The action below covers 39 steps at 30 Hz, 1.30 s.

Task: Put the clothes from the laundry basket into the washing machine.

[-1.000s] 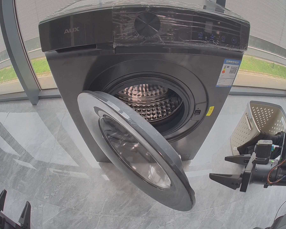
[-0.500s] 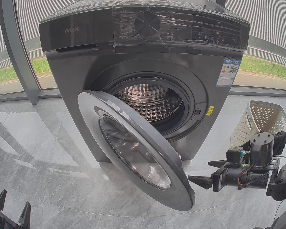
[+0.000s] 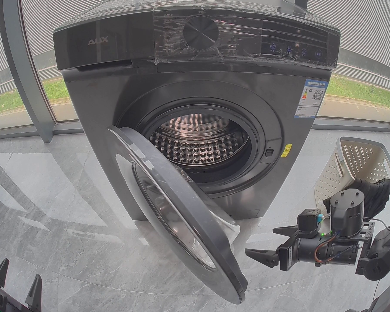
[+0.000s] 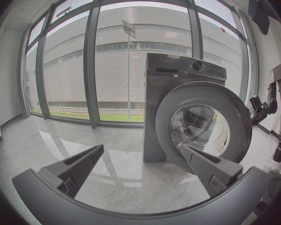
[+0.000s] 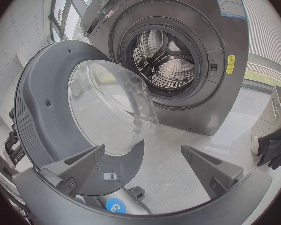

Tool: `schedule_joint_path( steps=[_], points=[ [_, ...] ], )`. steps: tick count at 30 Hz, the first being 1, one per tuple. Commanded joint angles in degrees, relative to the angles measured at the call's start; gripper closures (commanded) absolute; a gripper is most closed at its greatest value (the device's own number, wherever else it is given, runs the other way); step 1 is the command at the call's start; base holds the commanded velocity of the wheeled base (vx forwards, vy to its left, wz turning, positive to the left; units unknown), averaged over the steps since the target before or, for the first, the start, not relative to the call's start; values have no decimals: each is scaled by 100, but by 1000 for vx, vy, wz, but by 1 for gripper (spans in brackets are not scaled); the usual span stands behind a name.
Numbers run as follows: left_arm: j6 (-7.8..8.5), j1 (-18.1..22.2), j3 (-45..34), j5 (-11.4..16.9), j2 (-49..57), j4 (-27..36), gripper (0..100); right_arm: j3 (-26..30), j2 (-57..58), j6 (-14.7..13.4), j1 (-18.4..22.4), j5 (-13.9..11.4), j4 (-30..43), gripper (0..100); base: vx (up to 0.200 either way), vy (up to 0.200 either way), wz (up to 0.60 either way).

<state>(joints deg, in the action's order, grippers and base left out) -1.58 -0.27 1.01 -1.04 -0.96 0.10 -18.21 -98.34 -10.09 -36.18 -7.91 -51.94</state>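
**Me:** While my right arm lies low and nearly level to the right of the dark grey front-loading washing machine [image 3: 195, 87], its right pincer [image 3: 260, 240] points sideways at the free edge of the round glass-centred door [image 3: 177, 213]. The pincer is spread wide with nothing in it. It is close beside the door, but I see no contact.

**Partner:** And the other arm?

**Me:** My left pincer [image 3: 19, 274] sits low at my left, well apart from the machine, with its two dark fingers pointing upward. It is also wide and holds nothing. From that wrist I look across the grey marble floor [image 4: 84, 141] at the machine's side and the door's outer face.

**Partner:** How does the door stand?

**Me:** It is swung open on its left hinge. The steel drum [image 3: 199, 139] behind it shows its dimpled, perforated wall.

**Partner:** Where are the clothes?

**Me:** The white perforated plastic laundry basket [image 3: 359, 161] stands on the floor to the right of the machine, just behind my right arm. A black garment [image 3: 377, 196] lies in it and spills over its near rim. From my right wrist, the dark cloth hangs down the basket's side.
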Motion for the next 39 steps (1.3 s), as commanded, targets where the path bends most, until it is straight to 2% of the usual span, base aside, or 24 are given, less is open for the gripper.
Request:
schedule_joint_path(
  steps=[1,5,7,9,19,22,25,29,34,39],
  points=[
    [0,0,-92,-2,96,-1,0,-288,-317,-124,111,334,-202,0,0,0,0],
    [-9,0,-92,-2,96,-1,0,-710,-792,-371,243,694,-351,0,0,0,0],
    [0,0,-92,-2,96,-1,0,-965,-1073,-423,366,870,-378,0,0,0,0],
    [0,0,-92,-2,96,-1,0,-1097,-1258,-414,428,941,-378,0,0,0,0],
    [0,0,-92,-2,96,-1,0,-1202,-1539,-371,278,941,-378,0,0,0,0],
    [-9,0,-92,-2,96,-1,0,-1062,-1539,-388,-73,905,-378,0,0,0,0],
    [-9,0,-92,-2,96,-1,0,-1000,-1521,-414,-249,897,-492,0,0,0,0],
    [0,0,-92,-2,96,-1,0,-991,-1539,-388,-214,888,-817,0,0,0,0],
    [0,0,-92,-2,96,-1,0,-1097,-1574,-397,-196,897,-879,0,0,0,0],
    [0,0,-92,-2,96,-1,0,-1290,-1636,-379,-214,826,-861,0,-200,0,0]
  ],
)
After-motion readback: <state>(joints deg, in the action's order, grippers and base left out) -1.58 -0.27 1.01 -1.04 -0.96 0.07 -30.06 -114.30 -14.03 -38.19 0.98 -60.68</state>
